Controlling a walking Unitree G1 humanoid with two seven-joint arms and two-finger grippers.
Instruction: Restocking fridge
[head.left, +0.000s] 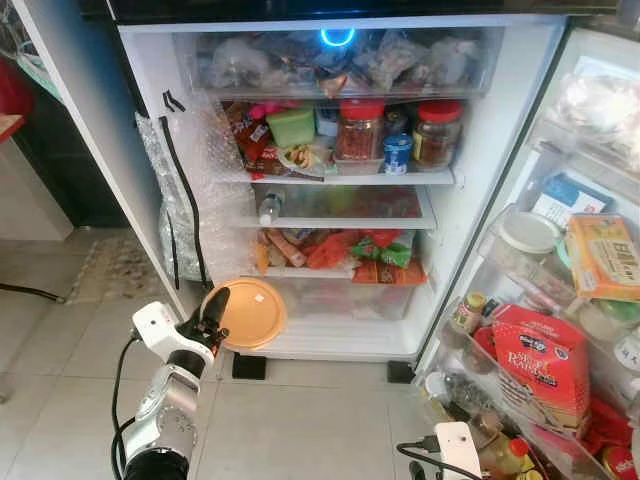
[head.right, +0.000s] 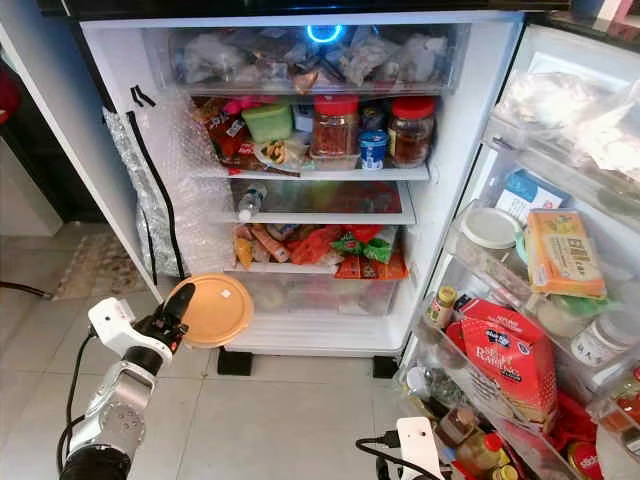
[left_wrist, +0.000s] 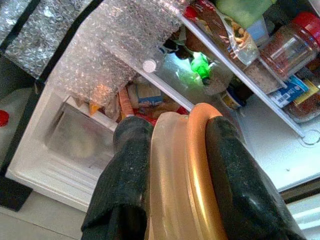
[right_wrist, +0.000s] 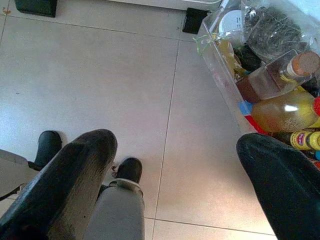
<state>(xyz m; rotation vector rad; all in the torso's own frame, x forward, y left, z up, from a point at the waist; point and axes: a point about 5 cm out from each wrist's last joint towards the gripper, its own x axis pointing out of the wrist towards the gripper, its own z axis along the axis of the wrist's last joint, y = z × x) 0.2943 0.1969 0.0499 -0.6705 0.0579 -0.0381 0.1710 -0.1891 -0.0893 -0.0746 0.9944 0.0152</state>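
A: Two head views: the left gripper (head.left: 213, 318) is clamped across a flat, round plastic container with an orange lid (head.left: 250, 313), face-on, likely ready to slide into the open white fridge (head.left: 440, 260) just ahead.

B: Wrist views?

A: Black fingers (left_wrist: 127, 175) pinch the glossy container; the right gripper (right_wrist: 175, 170) hangs spread wide, empty, over floor tiles.

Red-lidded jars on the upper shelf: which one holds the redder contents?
The left jar, filled with reddish flakes; the right jar beyond the small blue can holds darker brown contents.
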